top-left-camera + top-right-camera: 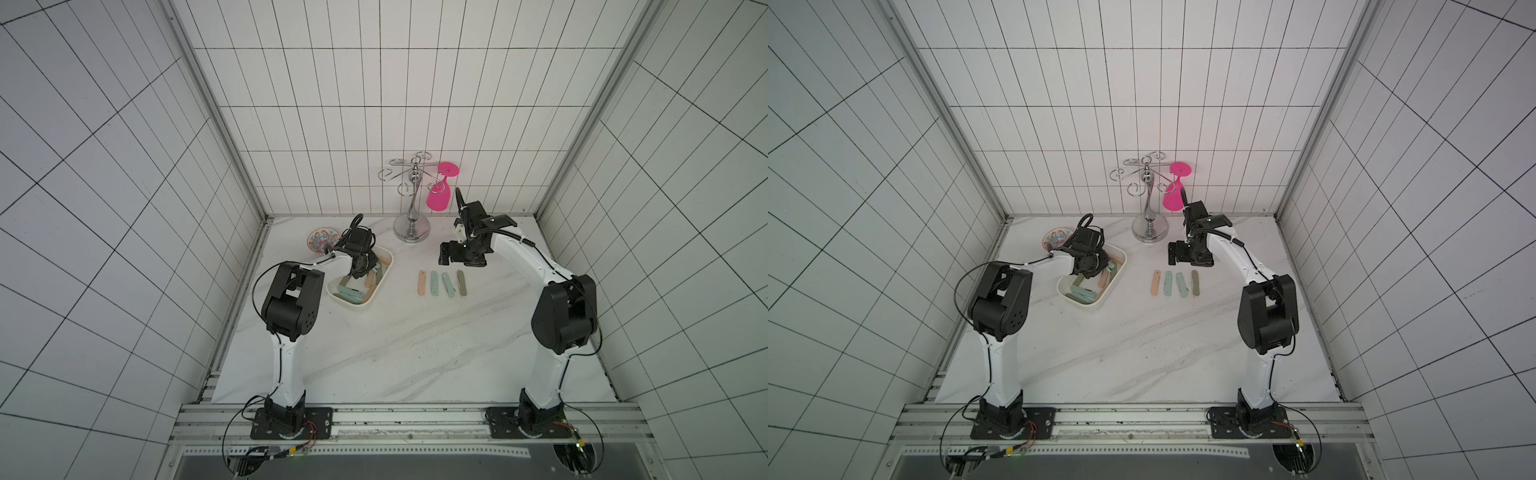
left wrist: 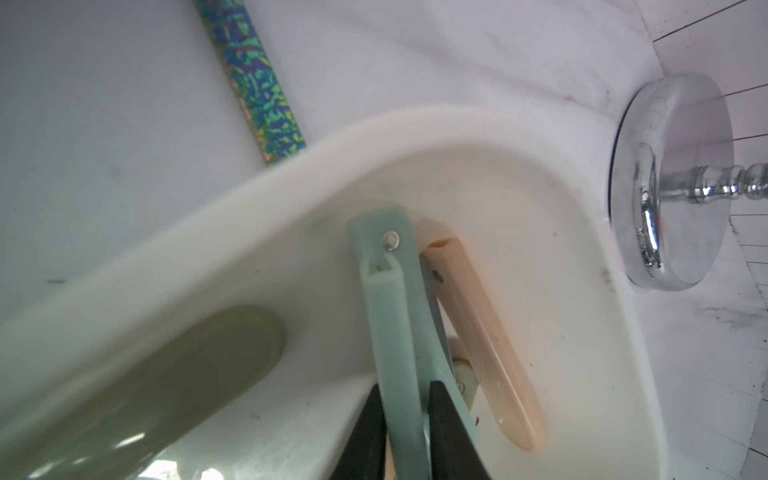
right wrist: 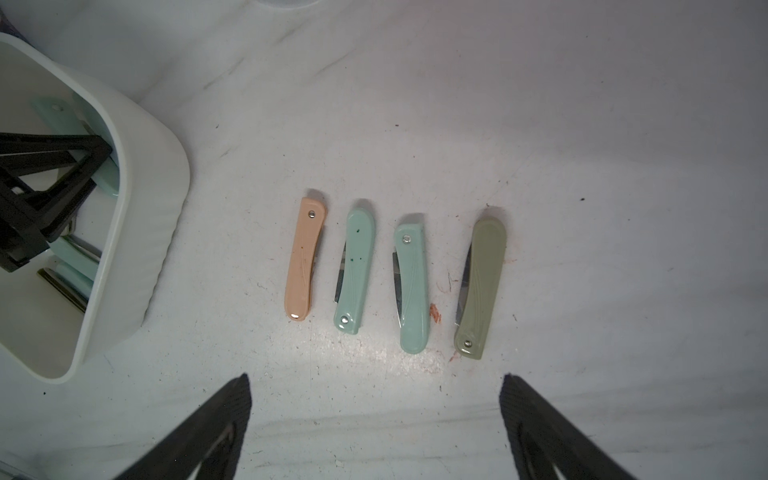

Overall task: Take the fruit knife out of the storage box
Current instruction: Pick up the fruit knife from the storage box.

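Note:
The white storage box (image 1: 374,300) (image 1: 1106,301) sits at the table's left and holds several folded fruit knives. My left gripper (image 2: 405,388) reaches down into it (image 1: 358,272) and is shut on a mint-green fruit knife (image 2: 390,316), one black finger on each side of its handle. A peach knife (image 2: 486,345) lies right beside it, and an olive one (image 2: 174,374) lies farther off in the box. My right gripper (image 3: 376,378) hangs open and empty over the table (image 1: 446,255), just behind a row of several knives (image 3: 355,270) laid out right of the box.
A chrome glass stand (image 1: 411,226) with a pink glass (image 1: 439,195) hanging on it stands at the back centre. A small patterned bowl (image 1: 320,240) sits behind the box, near the left wall. The row of knives (image 1: 442,283) lies mid-table.

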`<move>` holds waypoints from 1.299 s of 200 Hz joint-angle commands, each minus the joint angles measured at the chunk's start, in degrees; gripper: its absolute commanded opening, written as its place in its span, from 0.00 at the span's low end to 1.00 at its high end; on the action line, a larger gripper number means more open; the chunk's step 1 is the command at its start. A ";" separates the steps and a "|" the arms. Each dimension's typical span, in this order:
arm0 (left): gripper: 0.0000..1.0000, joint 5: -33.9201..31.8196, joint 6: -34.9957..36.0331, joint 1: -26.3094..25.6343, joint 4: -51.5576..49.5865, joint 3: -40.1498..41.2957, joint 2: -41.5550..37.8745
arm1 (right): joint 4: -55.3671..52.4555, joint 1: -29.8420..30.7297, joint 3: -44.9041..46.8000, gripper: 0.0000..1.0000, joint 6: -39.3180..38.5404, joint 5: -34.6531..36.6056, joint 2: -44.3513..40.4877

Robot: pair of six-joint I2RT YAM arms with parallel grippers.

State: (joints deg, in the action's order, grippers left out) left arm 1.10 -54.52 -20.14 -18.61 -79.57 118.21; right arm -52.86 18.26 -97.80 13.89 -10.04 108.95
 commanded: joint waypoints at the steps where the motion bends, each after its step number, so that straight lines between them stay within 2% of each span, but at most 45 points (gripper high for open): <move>1: 0.16 -0.84 0.98 0.23 -1.53 2.75 -2.36 | -0.57 1.03 -0.80 0.94 -0.71 -0.85 0.00; 116: 0.15 7.26 6.14 2.01 3.79 10.83 -11.49 | -0.43 2.82 -1.18 0.95 -0.61 -3.60 0.61; 157: 0.03 10.32 8.54 3.08 6.82 14.49 -14.68 | -0.31 3.60 -2.20 0.96 -0.36 -5.82 1.76; 204: 0.00 15.05 13.69 3.79 9.24 16.35 -18.48 | -0.34 4.57 -3.75 0.94 -0.09 -8.24 2.32; 218: 0.00 17.83 15.40 3.79 10.42 16.88 -19.68 | -0.23 4.74 -4.55 0.91 0.29 -9.96 2.32; 234: 0.00 21.66 16.53 3.79 12.47 18.04 -20.85 | 0.13 5.02 -5.85 0.83 0.88 -12.07 2.49; 260: 0.00 27.38 16.72 3.50 18.56 21.94 -23.19 | 1.50 5.87 -8.04 0.61 2.67 -16.48 3.51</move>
State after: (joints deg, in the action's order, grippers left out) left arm 21.21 -39.99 -16.49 -7.29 -60.71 97.58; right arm -52.25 22.96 -101.43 15.00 -20.99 110.85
